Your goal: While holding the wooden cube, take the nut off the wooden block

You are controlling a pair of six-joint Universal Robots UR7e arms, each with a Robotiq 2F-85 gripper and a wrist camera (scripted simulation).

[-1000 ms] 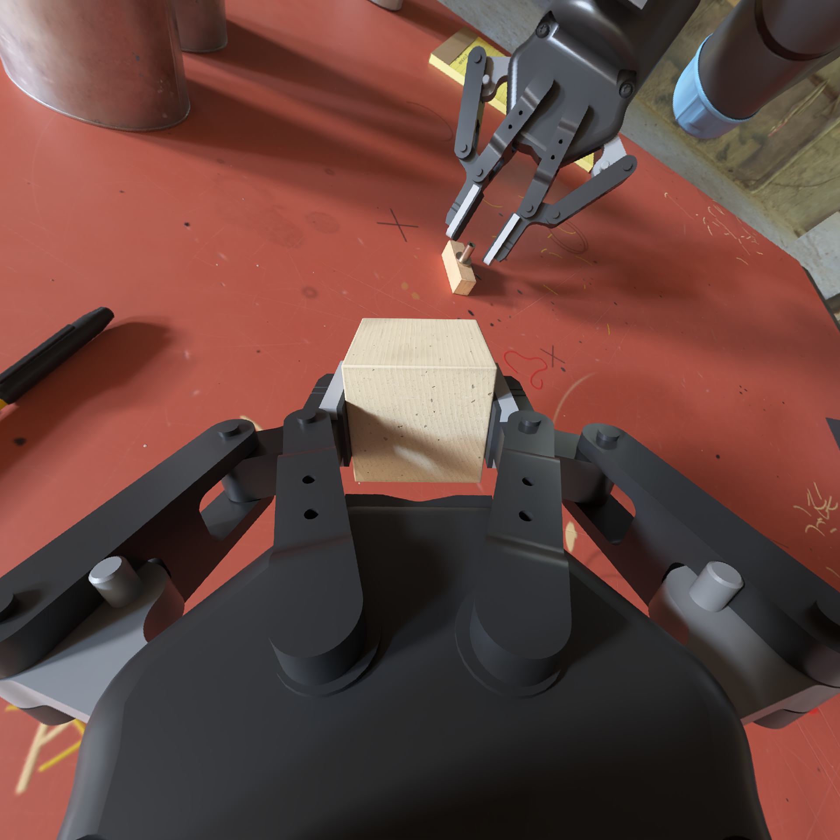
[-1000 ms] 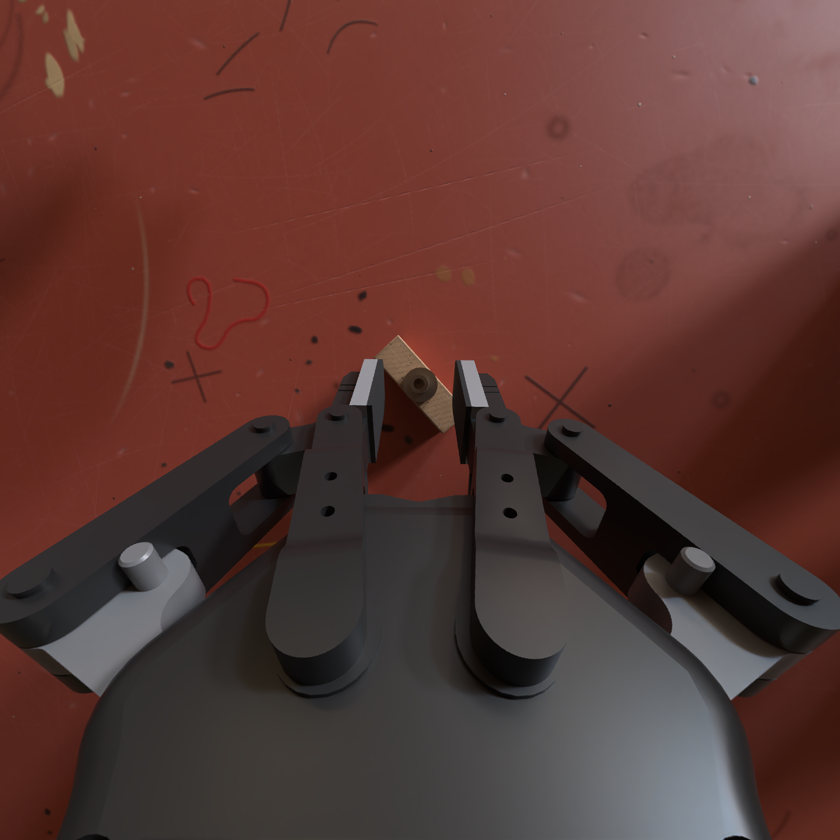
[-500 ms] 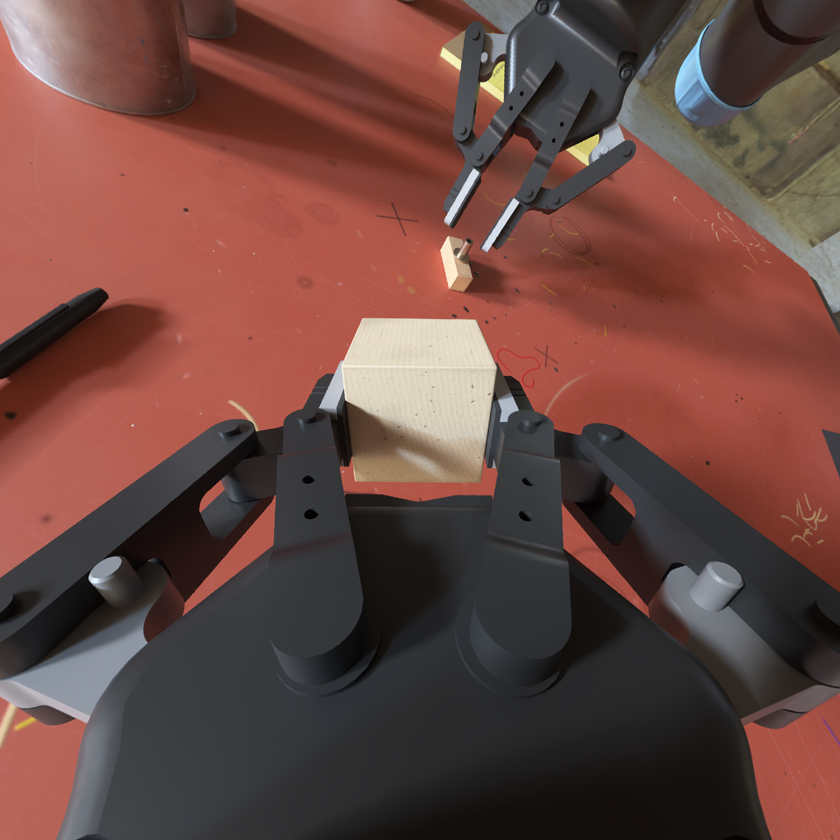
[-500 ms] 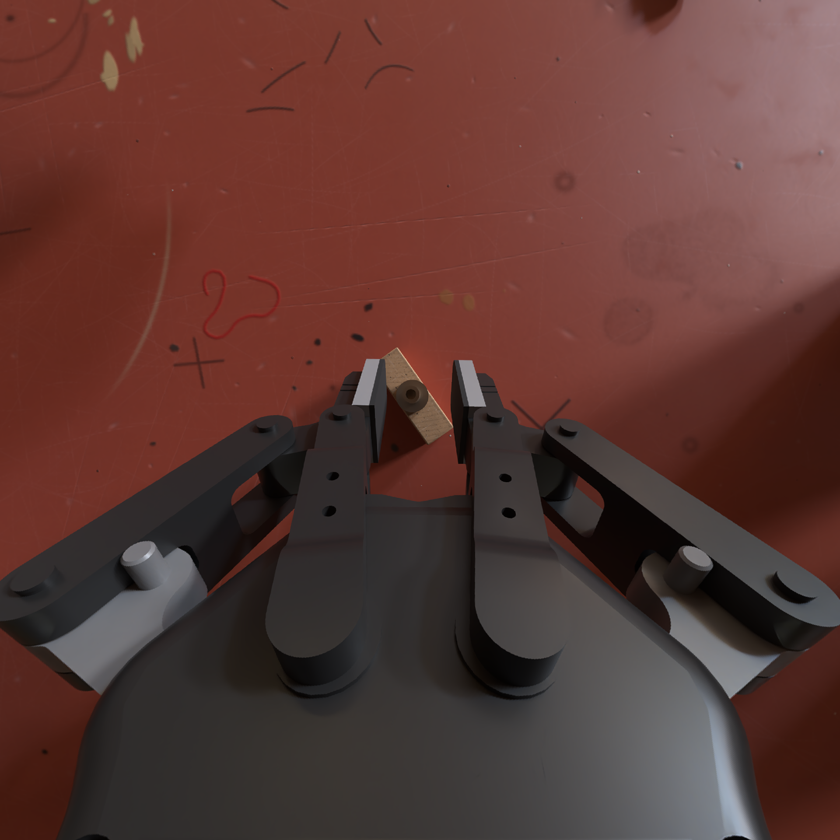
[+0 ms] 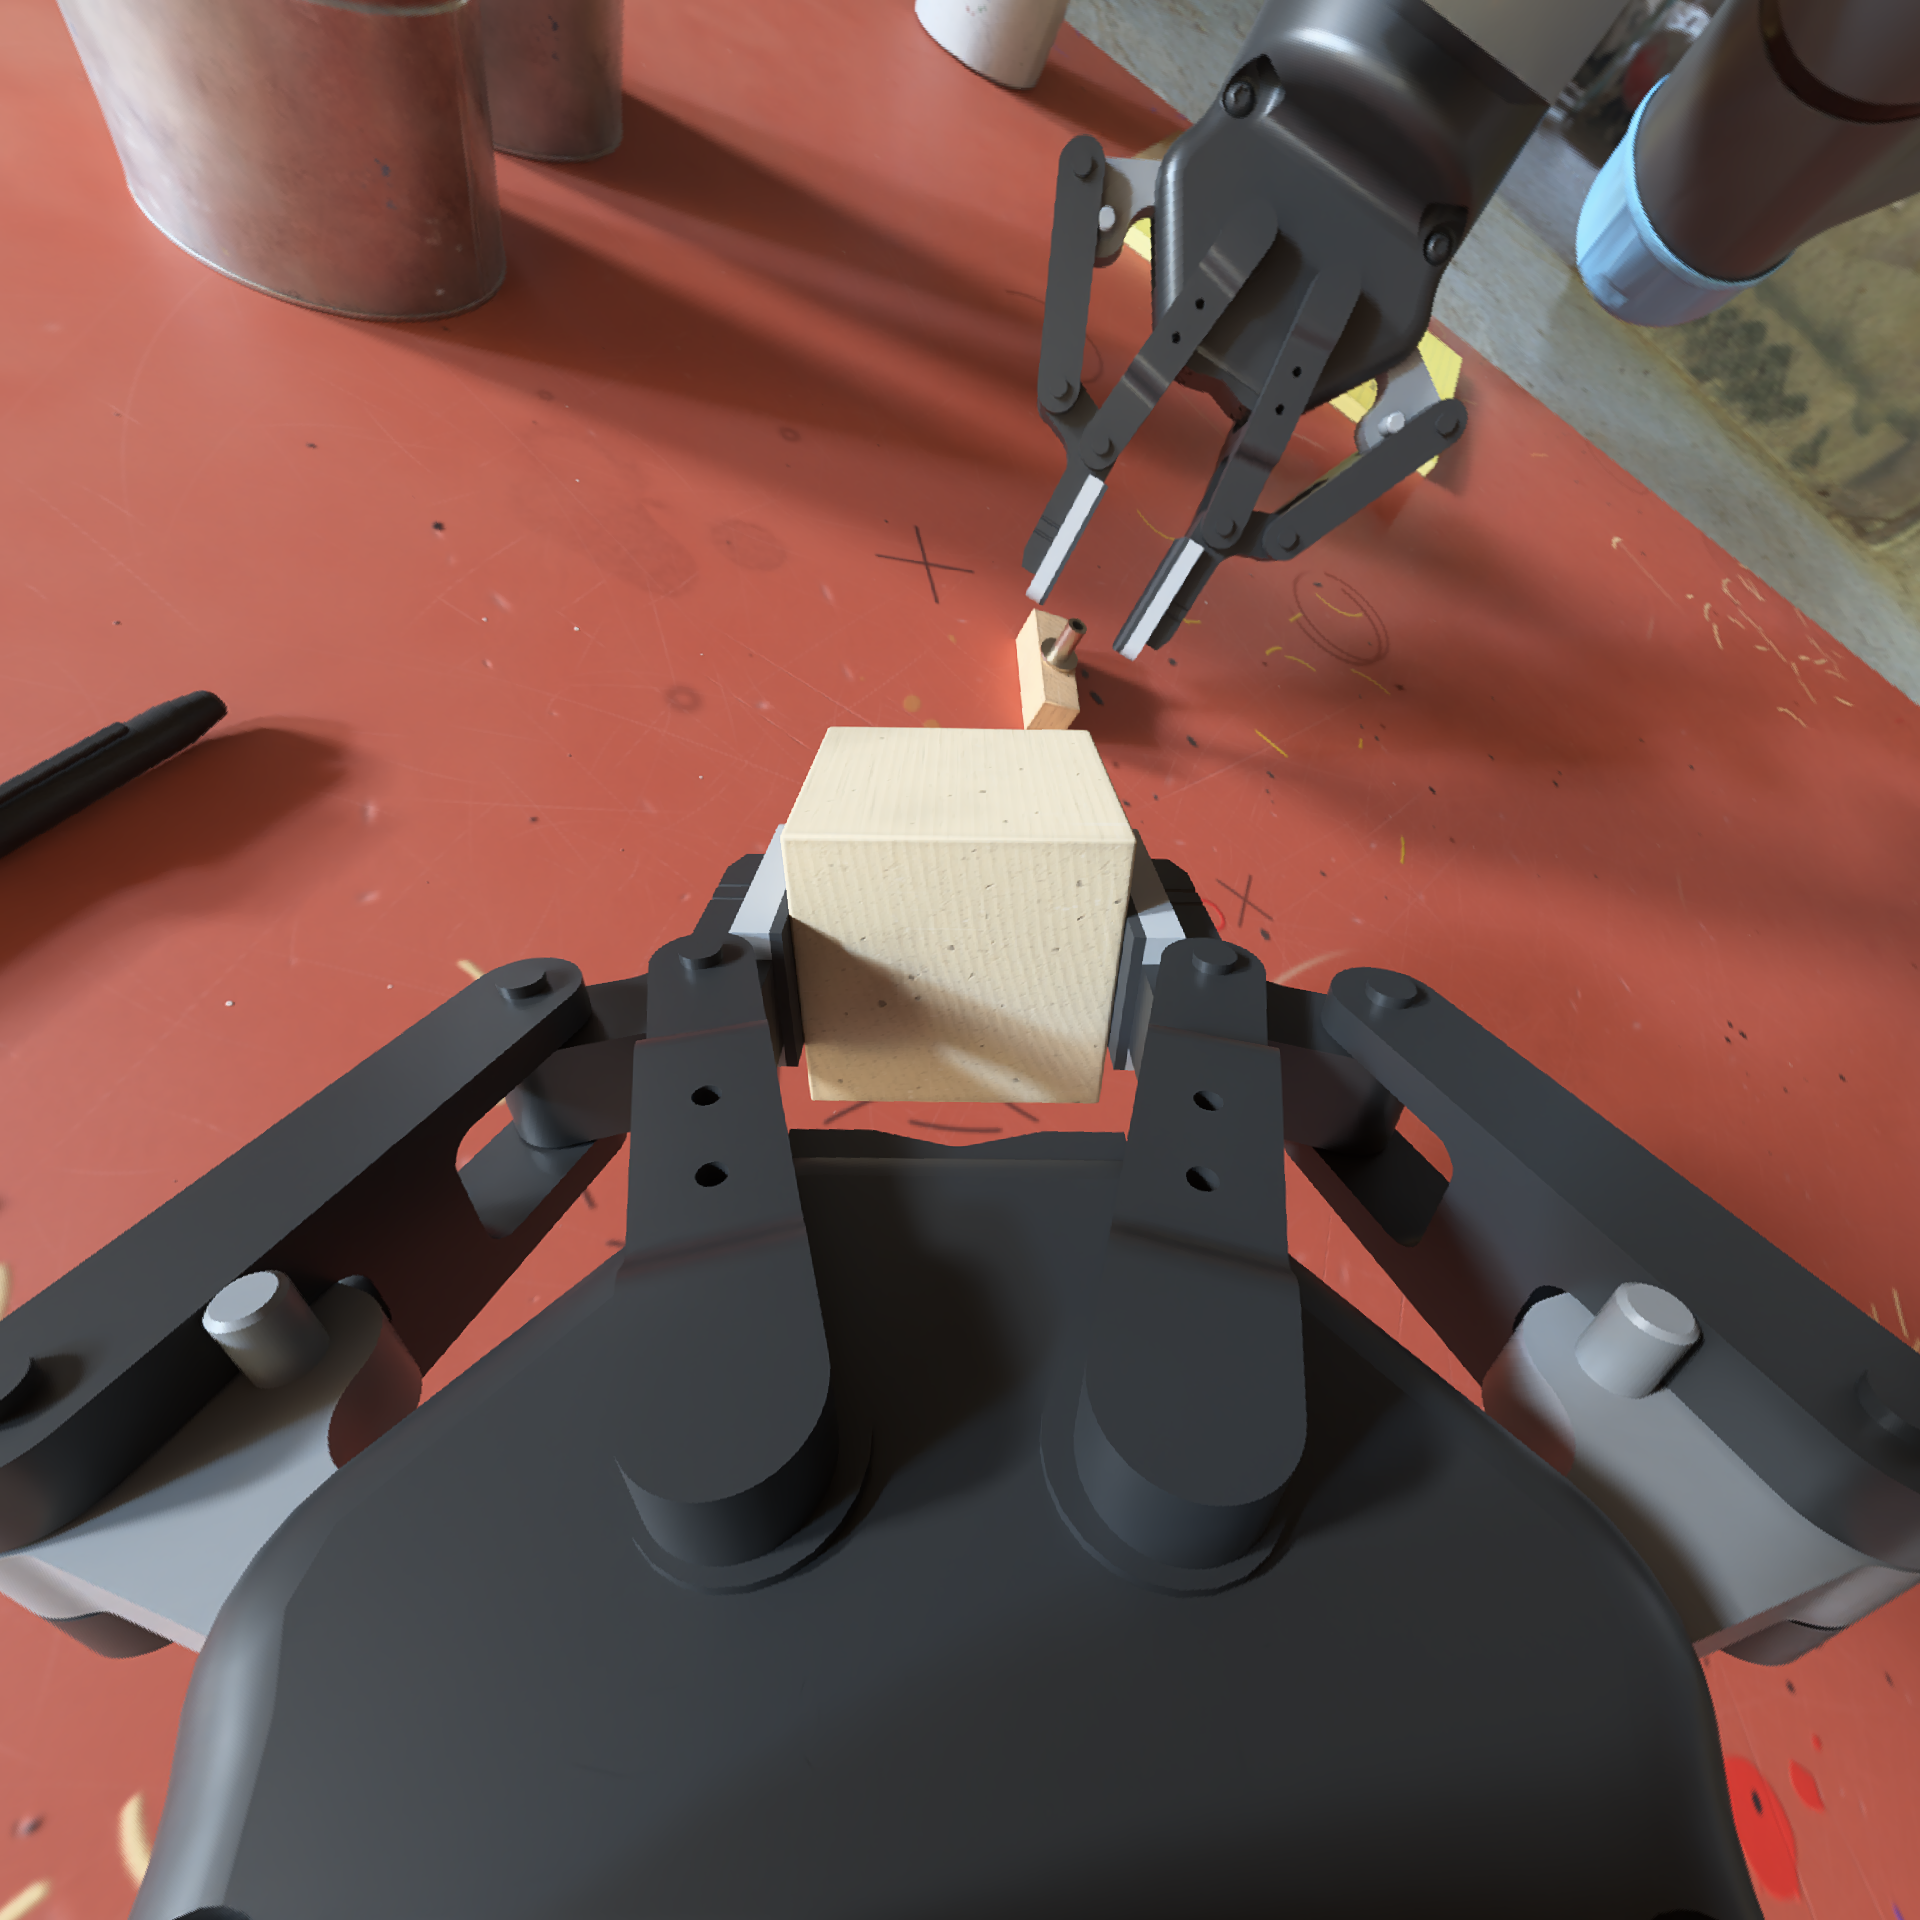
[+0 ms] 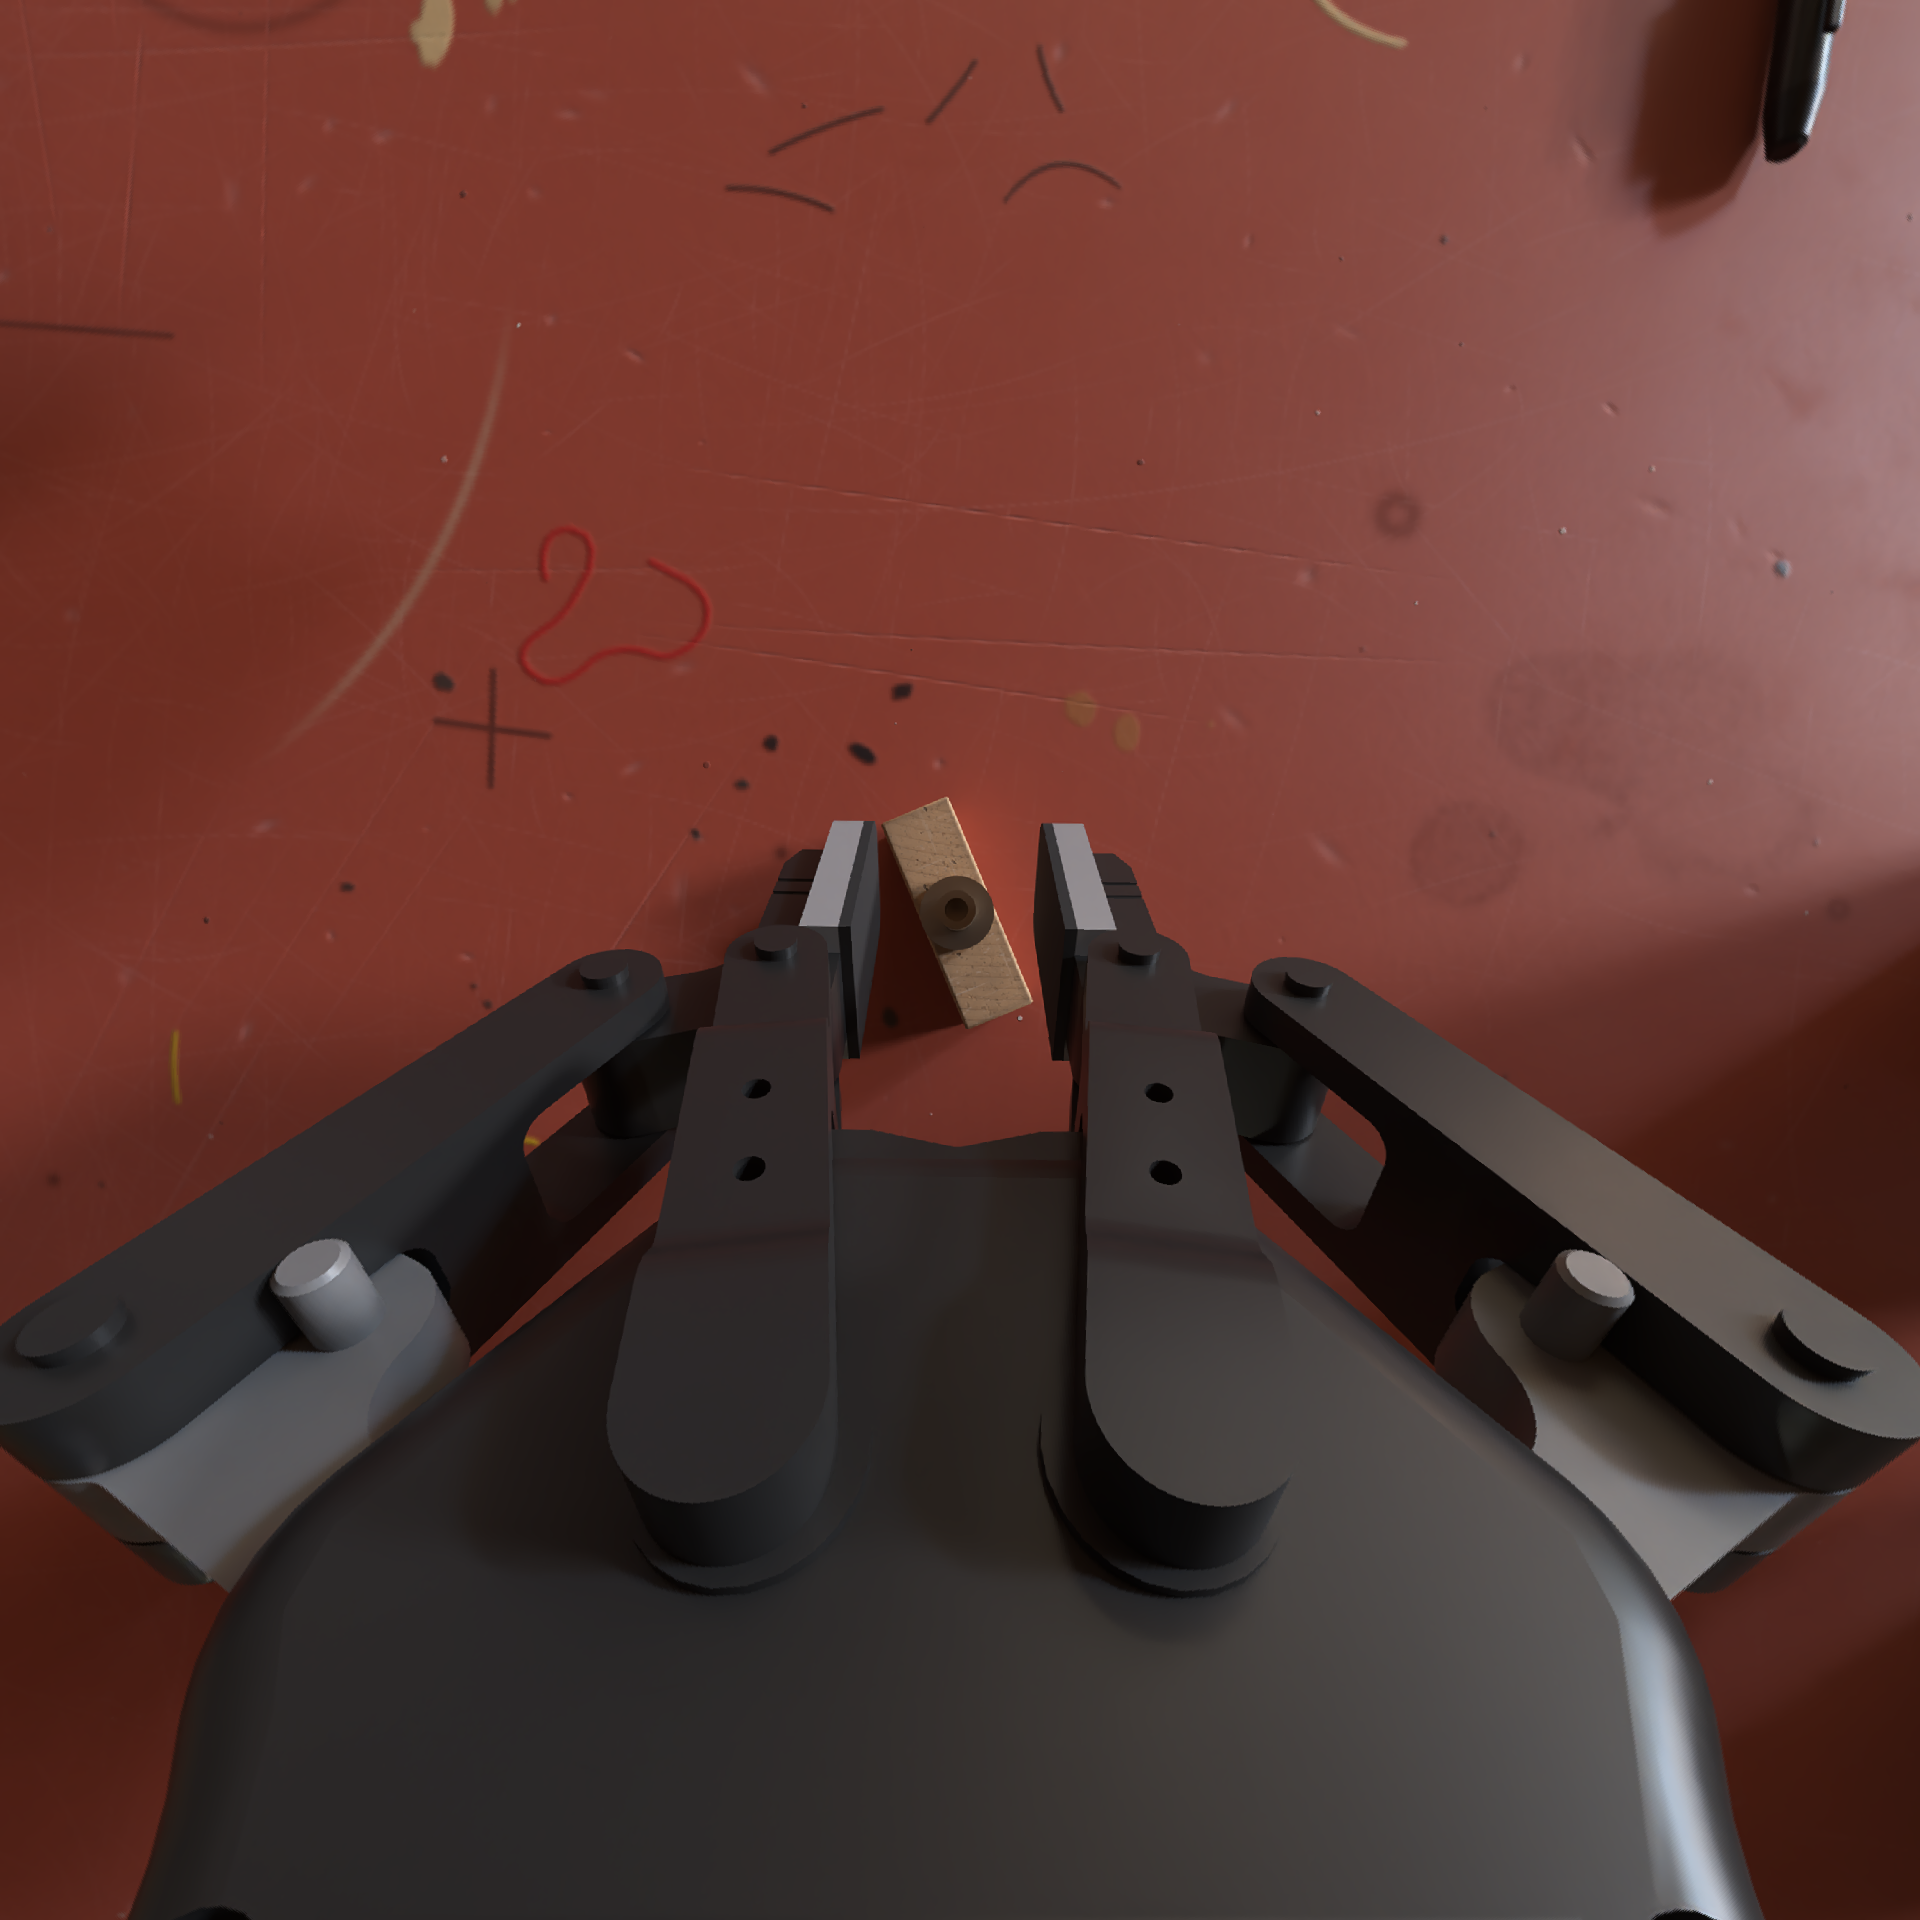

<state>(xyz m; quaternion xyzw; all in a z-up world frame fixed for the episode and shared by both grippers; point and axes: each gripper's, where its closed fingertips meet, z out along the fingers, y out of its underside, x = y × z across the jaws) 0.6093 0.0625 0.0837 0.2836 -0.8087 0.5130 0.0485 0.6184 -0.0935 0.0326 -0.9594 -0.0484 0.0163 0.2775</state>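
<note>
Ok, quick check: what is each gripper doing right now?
Left gripper: shut on the wooden cube, held off the table.
Right gripper: open, jaws either side of the nut on the wooden block, touching neither.

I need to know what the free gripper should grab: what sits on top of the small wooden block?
A small dark nut sits mid-block on the wooden block. A narrow stem stands up from its middle, its hollow end showing.

Pale wood, dark metal and a scuffed red desk

We see a matt, fine-grained wooden cube (image 5: 956, 914), a small wooden block (image 6: 957, 912) bearing a dull dark metal nut (image 6: 955, 908), the matt red desk (image 6: 1351, 416) scratched and speckled, brushed metal cylinders (image 5: 301, 156), and smooth satin-black pincers with grey pads (image 6: 840, 875).
</note>
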